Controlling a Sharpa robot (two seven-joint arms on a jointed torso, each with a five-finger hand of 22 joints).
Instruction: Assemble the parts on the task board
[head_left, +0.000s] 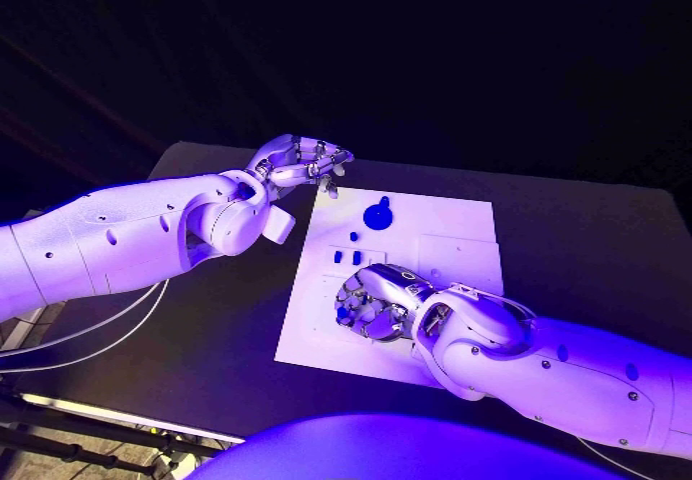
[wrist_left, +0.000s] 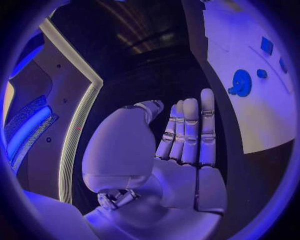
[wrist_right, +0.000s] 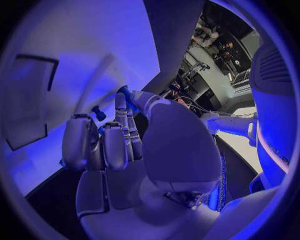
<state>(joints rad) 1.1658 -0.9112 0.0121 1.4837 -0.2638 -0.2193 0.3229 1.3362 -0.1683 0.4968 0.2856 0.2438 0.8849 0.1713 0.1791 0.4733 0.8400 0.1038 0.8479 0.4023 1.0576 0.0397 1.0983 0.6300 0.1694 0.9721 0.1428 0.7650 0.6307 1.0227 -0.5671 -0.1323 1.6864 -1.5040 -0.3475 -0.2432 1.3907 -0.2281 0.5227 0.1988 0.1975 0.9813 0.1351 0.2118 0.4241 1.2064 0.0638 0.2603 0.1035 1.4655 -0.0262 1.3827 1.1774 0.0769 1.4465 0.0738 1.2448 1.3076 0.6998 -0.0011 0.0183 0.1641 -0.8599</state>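
Here we list, left to right: left hand (head_left: 299, 162), fingers straight and holding nothing, above the task board's (head_left: 447, 225) far left corner on the black worktop (head_left: 591, 240); round blue part (head_left: 378, 215) on the board's far half; right hand (head_left: 378, 303) over the near half, pinching a small blue part (wrist_right: 124, 92).

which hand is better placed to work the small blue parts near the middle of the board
Right. The right hand is over the task board, beside the small blue parts. The left hand hangs off the board's far corner.
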